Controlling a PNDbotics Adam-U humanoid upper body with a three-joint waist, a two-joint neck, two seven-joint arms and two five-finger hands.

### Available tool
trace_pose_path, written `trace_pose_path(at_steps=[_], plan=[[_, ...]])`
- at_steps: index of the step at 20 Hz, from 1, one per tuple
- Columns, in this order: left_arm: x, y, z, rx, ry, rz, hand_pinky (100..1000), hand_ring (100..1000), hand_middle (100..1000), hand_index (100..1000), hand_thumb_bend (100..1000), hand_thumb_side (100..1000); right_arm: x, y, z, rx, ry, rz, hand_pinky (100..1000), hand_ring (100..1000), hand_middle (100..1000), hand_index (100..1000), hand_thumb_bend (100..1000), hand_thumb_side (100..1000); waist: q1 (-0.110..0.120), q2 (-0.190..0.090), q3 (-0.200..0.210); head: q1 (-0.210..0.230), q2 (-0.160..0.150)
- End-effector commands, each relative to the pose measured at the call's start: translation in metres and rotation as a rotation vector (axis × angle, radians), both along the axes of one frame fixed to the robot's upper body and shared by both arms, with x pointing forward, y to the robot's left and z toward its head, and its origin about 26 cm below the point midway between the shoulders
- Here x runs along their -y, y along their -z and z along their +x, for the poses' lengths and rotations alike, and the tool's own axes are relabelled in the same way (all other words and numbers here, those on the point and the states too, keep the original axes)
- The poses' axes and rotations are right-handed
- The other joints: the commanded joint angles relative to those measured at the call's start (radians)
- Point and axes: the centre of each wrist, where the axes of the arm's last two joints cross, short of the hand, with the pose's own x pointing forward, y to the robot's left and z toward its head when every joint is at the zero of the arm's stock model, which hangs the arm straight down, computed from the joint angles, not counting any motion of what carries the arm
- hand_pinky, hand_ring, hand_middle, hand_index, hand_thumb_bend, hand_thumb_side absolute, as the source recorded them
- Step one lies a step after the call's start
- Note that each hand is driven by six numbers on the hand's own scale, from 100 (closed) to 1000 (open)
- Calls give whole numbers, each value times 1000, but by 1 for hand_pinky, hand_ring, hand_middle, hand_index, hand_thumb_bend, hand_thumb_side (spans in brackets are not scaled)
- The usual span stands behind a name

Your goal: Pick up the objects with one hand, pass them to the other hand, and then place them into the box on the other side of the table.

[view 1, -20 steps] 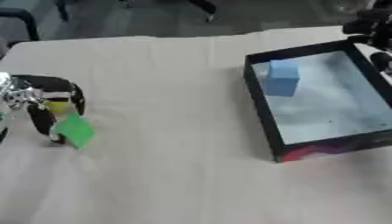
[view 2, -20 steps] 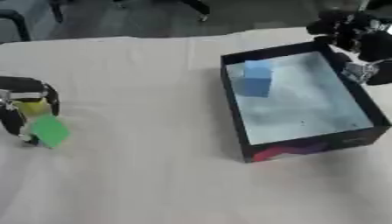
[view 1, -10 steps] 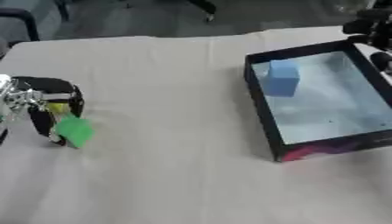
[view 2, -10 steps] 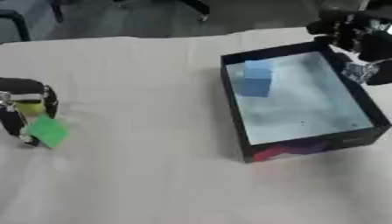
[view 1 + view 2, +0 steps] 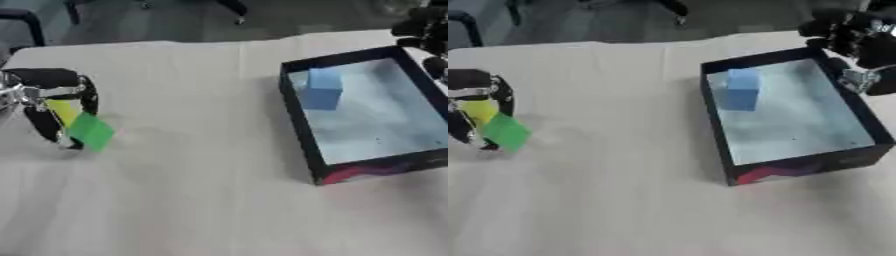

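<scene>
1. A flat green block (image 5: 91, 131) with a yellow piece (image 5: 61, 110) behind it is held up over the left edge of the surface (image 5: 192, 165), tilted.
2. The left hand (image 5: 44, 97) curls its black fingers (image 5: 86, 95) around both pieces.
3. A blue cube (image 5: 322, 88) stands in the far left corner of the black-walled box (image 5: 299, 122), which has a pale floor.
4. The right hand (image 5: 859, 42) hovers over the box's far right rim; I cannot tell how its fingers are set.
5. A cream cloth covers the surface.

— How many blocks?
— Three: one blue block (image 5: 322, 88) inside the black box (image 5: 302, 122), one green block (image 5: 91, 132) and one yellow block (image 5: 61, 110) well left of the box.
— Boxes?
— One.
</scene>
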Motion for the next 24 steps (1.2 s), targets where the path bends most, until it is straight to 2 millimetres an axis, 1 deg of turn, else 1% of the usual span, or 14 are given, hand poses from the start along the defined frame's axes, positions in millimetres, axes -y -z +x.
trace_pose_path(at_steps=[1,6,10,15,19,22,23,24], plan=[[-4,-28,-13,79,5,-61,727,615,488,529,486,100,3,-22,-7,48,0,-9,1000,1000,901,1000,100,100,-8,-122,2,-6,3],[11,-30,-22,119,31,-203,726,601,480,528,445,100,-5,-28,-8,53,-26,15,1000,1000,905,1000,100,100,-9,-124,3,-12,-1],[23,-21,-22,136,-10,-357,730,585,471,523,375,100,-23,-38,-6,88,-87,35,1000,1000,915,1000,100,100,-10,-127,0,-16,-6],[38,-3,-19,111,-53,-507,736,576,465,524,303,100,-53,-49,-2,143,-185,28,1000,1000,943,1000,100,100,-9,-131,0,-32,-5],[49,7,-20,99,-69,-593,738,570,460,521,260,100,-71,-51,3,168,-250,10,1000,1000,961,1000,100,100,-11,-131,1,-50,6],[55,10,-22,102,-74,-624,738,570,460,521,260,100,-77,-50,5,175,-271,1,1000,1000,961,1000,100,100,-12,-132,1,-55,10],[59,11,-24,104,-65,-647,739,563,454,519,220,100,-81,-50,6,181,-288,-2,1000,1000,963,1000,100,100,-14,-131,2,-61,14],[65,12,-25,108,-56,-675,739,560,452,517,208,100,-87,-50,7,187,-306,-7,1000,1000,963,1000,100,100,-15,-130,3,-66,17]])
